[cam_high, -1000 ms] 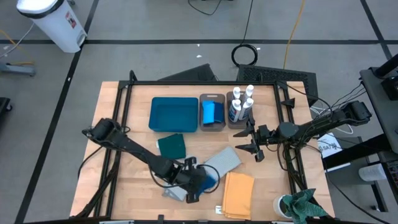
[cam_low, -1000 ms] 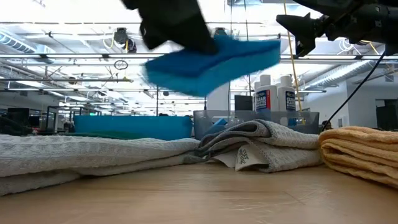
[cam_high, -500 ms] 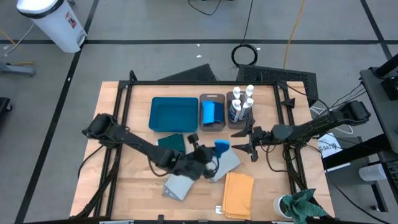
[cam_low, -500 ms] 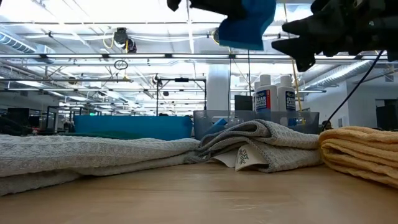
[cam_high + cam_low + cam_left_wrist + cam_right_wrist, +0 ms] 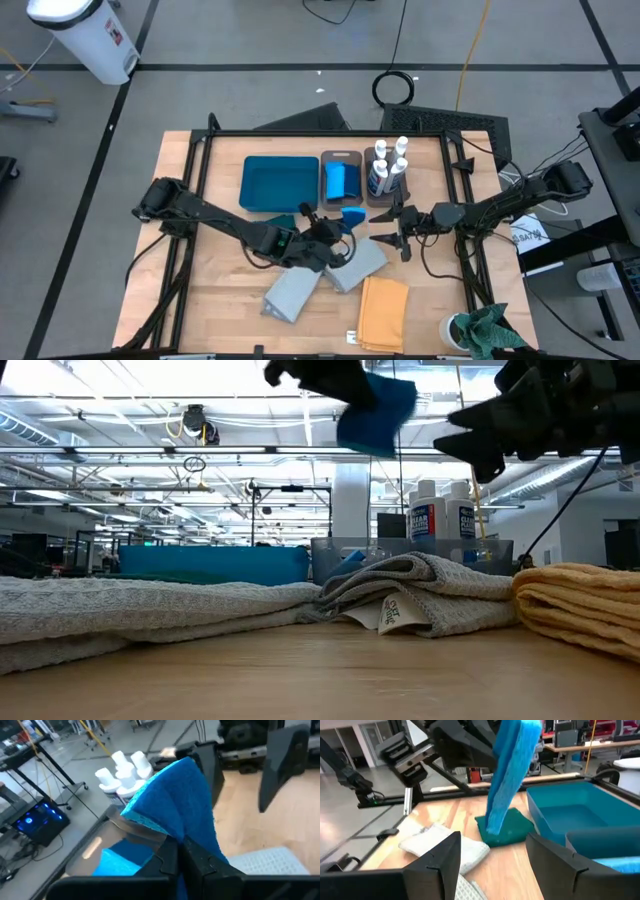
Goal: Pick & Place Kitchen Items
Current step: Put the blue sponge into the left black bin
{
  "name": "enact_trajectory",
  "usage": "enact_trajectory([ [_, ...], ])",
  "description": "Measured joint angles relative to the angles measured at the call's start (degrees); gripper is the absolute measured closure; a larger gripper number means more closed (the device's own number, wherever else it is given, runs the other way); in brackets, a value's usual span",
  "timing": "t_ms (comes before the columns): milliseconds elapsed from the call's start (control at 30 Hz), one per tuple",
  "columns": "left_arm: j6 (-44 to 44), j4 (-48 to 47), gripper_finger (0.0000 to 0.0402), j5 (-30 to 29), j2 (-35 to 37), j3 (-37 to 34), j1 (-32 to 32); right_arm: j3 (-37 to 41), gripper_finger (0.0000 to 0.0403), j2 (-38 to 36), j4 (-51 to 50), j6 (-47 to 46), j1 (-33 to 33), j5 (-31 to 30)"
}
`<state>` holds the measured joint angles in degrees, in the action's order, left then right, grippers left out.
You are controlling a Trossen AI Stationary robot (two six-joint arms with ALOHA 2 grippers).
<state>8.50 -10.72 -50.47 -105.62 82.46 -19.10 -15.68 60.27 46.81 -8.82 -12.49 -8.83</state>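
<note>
bottle labels: two white bottles (image 5: 438, 510) in the low view carry blue labels; the top line looks like "CLEAR", and the smaller lines beneath cannot be made out
cloth tag: a white tag (image 5: 393, 614) pokes out from under the folded grey cloth (image 5: 420, 592); it bears dark print too small to read
white bin: a white bin (image 5: 87, 36) on the floor in the high view has a red-and-black sticker; its words cannot be read
</note>
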Motion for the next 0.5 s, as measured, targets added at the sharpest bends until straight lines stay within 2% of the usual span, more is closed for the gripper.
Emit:
enact_trajectory([
  [100, -0.04, 3.63, 0.0397, -0.9, 4.82, -6.11, -0.21, -0.01, 0.0206, -1.05, -0.12, -0.15, 0.0, 0.17],
  [200, -2.07, 12.82, 0.0394, 2.07, 11.22, -16.5, -0.04, -0.02, 0.0206, -1.71, -0.45, -0.45, 0.02, 1.5],
  [400, -9.21, 48.54, 0.0397, 11.1, 21.71, -41.14, 0.57, -0.07, 0.0206, -1.68, -0.79, 0.52, 0.0, 1.49],
  [500, -10.98, 62.86, 0.0395, 11.22, 23.81, -50.2, 0.8, -0.07, 0.0206, -1.66, 0.29, 0.96, 0.09, 1.44],
])
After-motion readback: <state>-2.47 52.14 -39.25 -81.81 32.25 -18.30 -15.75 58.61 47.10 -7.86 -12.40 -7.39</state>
